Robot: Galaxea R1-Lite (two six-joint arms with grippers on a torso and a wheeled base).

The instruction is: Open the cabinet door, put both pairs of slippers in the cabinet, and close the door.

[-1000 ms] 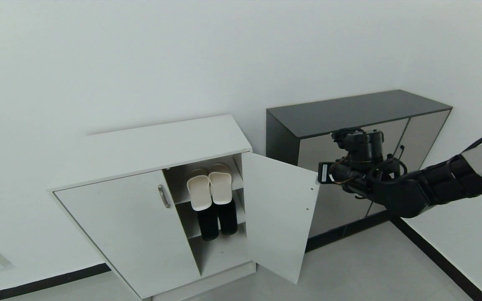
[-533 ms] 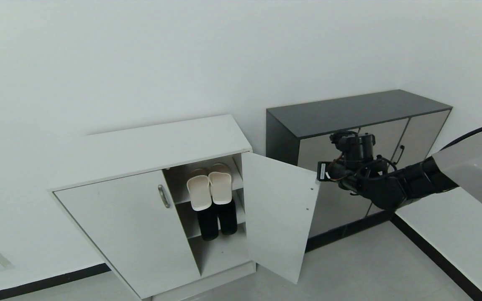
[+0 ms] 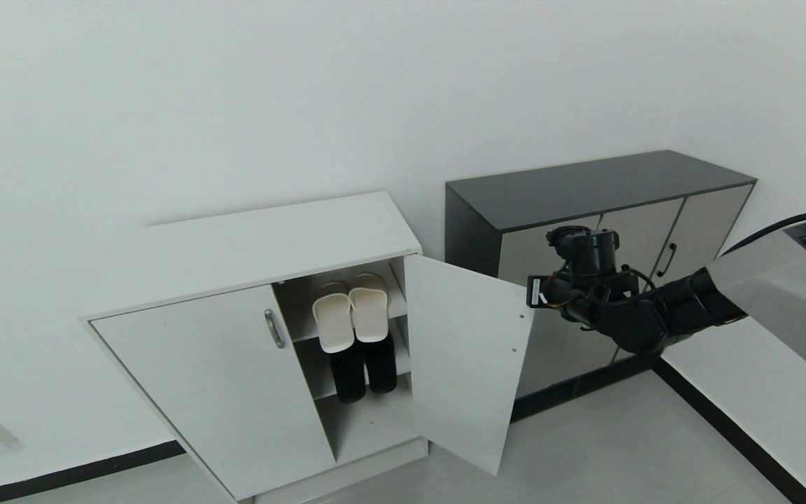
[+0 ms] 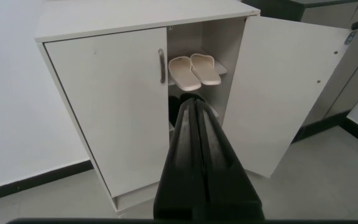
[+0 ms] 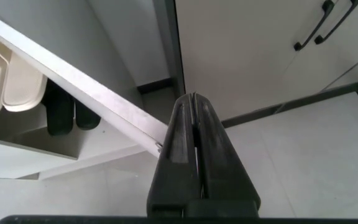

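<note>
Right of centre in the head view, the right gripper point(image 3: 533, 290), fingers pressed together and empty, meets the free edge of the open cabinet door point(image 3: 466, 357), seemingly touching it; cream slippers point(image 3: 352, 316) and black slippers point(image 3: 364, 369) sit shelved leftward inside. The left gripper point(image 4: 196, 104), likewise closed, hangs farther back.

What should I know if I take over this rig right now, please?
Right gripper: shut, holding nothing, at the open door's free edge.
Left gripper: shut, holding nothing, facing the cabinet.
White slippers on the upper shelf, black slippers just below.
Done: door opened, both pairs inside.
Left: close the door.
</note>
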